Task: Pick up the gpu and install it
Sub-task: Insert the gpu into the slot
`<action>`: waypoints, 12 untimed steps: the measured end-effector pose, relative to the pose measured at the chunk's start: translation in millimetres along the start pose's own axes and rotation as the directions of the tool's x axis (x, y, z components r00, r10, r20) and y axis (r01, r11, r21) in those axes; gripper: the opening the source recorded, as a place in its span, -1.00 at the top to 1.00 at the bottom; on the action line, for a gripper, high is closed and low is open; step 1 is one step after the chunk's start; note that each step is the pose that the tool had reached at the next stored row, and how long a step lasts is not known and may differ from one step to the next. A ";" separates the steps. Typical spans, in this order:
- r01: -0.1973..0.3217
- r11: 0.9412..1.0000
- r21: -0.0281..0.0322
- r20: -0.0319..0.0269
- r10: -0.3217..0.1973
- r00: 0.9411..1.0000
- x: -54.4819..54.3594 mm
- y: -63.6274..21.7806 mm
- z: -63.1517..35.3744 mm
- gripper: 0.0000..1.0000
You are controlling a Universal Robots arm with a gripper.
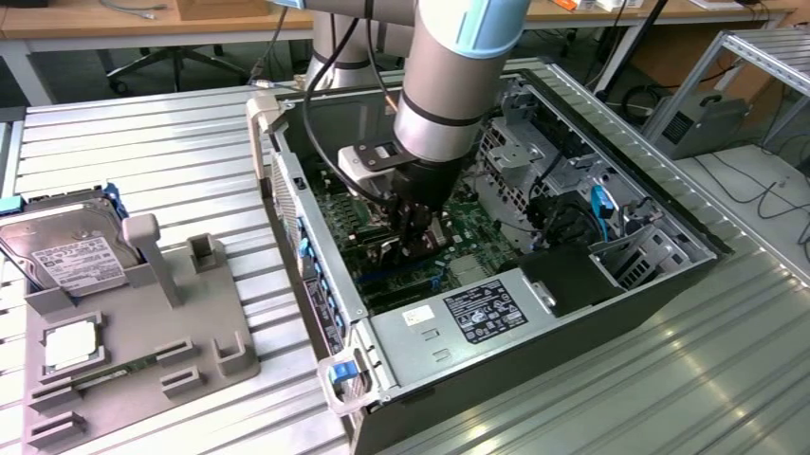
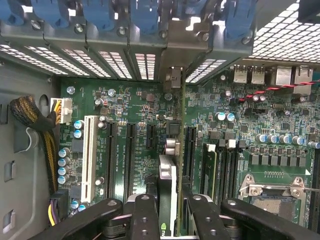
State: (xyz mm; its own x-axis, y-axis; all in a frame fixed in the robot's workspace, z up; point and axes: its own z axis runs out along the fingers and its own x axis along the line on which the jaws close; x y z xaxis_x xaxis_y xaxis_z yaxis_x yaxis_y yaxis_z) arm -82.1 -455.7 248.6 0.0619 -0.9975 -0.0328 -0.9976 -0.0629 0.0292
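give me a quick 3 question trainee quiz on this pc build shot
1. True or false: the gripper is down inside the open computer case.
2. What does the gripper hold over the motherboard? A) hard drive B) gpu C) memory stick
3. Fill in: the hard drive sits in the grey ____ on the exterior view's left.

Key: 1 true; 2 B, the card stands edge-on between the fingers, its bracket up at the rear slot openings; 3 holder.
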 end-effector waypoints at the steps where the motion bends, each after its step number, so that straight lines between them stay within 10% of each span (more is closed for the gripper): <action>1: 0.000 1.000 0.000 0.000 0.000 1.000 0.0 -0.1 0.1 0.45; 12: -0.001 1.000 0.010 -0.001 0.001 1.000 -0.2 3.8 1.1 0.45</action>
State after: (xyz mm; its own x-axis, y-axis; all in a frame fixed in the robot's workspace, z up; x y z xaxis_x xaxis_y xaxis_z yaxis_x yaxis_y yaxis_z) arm -85.9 -455.7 247.6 0.0612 -0.9976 -0.0321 -0.9979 -0.0618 0.0190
